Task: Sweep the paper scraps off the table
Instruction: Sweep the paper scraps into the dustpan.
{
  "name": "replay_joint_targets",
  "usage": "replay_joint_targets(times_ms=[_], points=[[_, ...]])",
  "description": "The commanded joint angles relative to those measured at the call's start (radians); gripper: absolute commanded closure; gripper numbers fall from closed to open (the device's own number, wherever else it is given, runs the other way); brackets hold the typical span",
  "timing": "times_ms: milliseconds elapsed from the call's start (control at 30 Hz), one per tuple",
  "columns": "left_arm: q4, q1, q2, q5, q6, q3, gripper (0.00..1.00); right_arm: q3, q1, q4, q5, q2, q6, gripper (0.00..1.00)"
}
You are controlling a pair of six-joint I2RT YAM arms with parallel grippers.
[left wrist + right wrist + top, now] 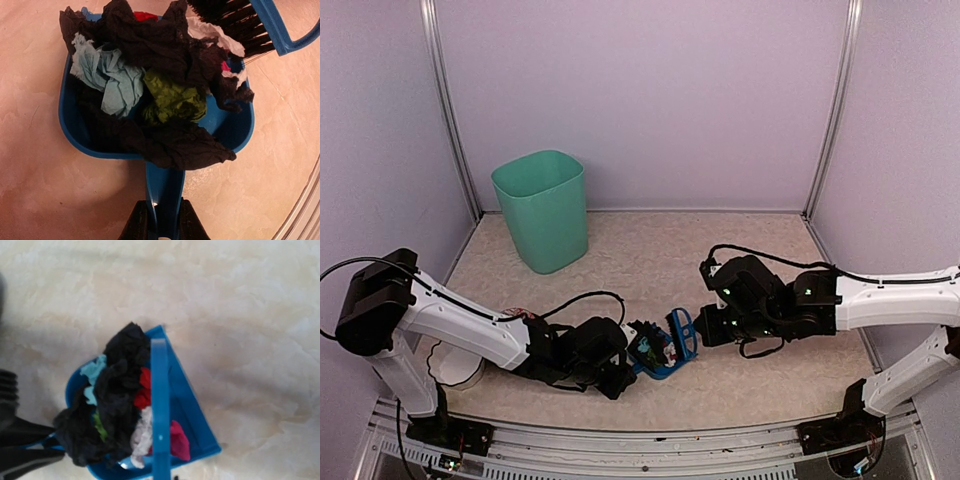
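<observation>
Left gripper (162, 222) pinched the dustpan (220, 125) handle, paper scraps (165, 100) heaped past its rim; right gripper (708, 326) clamped the brush (159, 390) (open table (650, 250) ran toward twelve o'clock).

Both clenched, the left hand (162, 227) and right hand (706, 327) nearly meet.

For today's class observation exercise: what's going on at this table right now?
The left gripper grips the blue dustpan by its handle near the front of the table; it is piled with crumpled paper scraps, mostly black. The right gripper holds the hand brush at the pan's mouth. A green bin stands further back.
</observation>
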Motion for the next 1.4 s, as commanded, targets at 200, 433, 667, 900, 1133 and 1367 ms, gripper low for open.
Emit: replay_joint_targets(times_ms=[200, 433, 667, 900, 1133, 1367], points=[[0.014, 0.018, -0.053, 0.017, -0.021, -0.05, 1.0, -0.077, 0.013, -0.026, -0.019, -0.057, 0.041, 1.0], [0.024, 0.029, -0.047, 0.034, -0.019, -0.055, 1.0, -0.135, 0.013, 0.026, -0.049, -0.139, 0.047, 1.0], [0.039, 0.033, -0.045, 0.049, -0.021, -0.051, 1.0, -0.16, 0.013, 0.067, -0.051, -0.215, 0.038, 1.0], [0.07, 0.033, -0.049, 0.078, -0.021, -0.058, 1.0, -0.185, 0.013, 0.147, -0.063, -0.257, 0.02, 1.0], [0.082, 0.037, -0.075, 0.082, -0.027, -0.077, 1.0, -0.179, 0.014, 0.224, -0.029, -0.279, -0.009, 1.0], [0.075, 0.052, -0.118, 0.071, -0.032, -0.088, 1.0, -0.137, 0.011, 0.127, 0.085, -0.327, -0.039, 1.0]])
